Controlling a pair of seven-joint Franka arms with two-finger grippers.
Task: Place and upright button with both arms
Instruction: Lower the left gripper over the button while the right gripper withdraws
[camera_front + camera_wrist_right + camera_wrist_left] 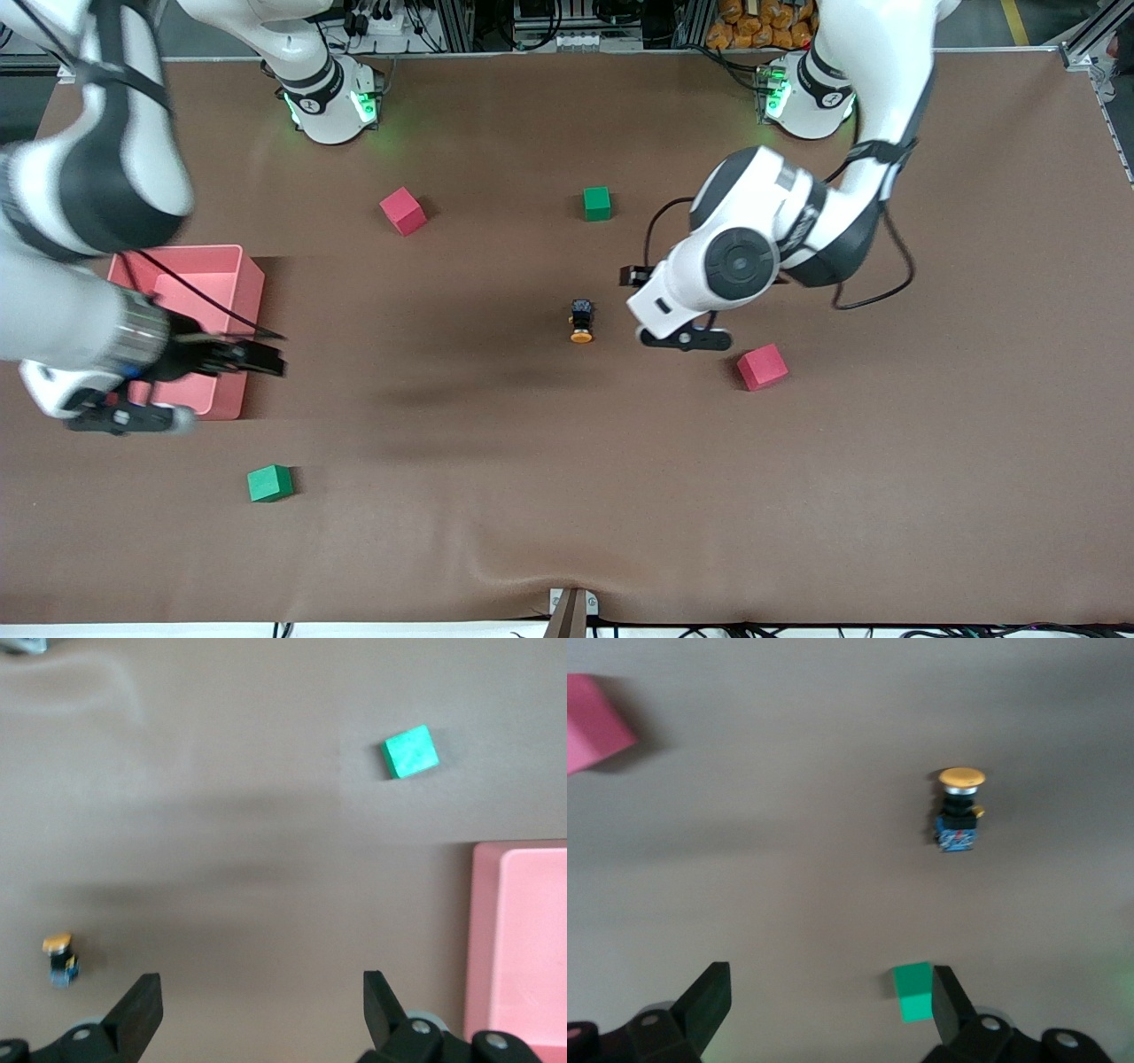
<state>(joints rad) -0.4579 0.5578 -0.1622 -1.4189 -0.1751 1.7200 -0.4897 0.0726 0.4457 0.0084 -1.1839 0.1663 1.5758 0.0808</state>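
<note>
- A green cube (pixel 269 483) sits nearest the front camera, toward the right arm's end of the table (pixel 567 496).
- The right gripper (pixel 257 1014) hangs over the pink bin's (pixel 199 292) nearer edge, its fingers spread wide and holding nothing.
- A red cube (pixel 762 367) lies toward the left arm's end, a little nearer the camera than the button.
- The button (pixel 582 321) lies on its side near the middle of the table, orange cap pointing toward the front camera and black body away from it; nothing touches it.
- The left gripper (pixel 828 1010) hovers over bare table just beside the button, toward the left arm's end, with its claw wide and empty.
- A second red cube (pixel 403 211) and a second green cube (pixel 597 203) lie farther from the camera than the button, well apart from each other.
- The green-lit bases of both arms stand along the table's farthest edge.
</note>
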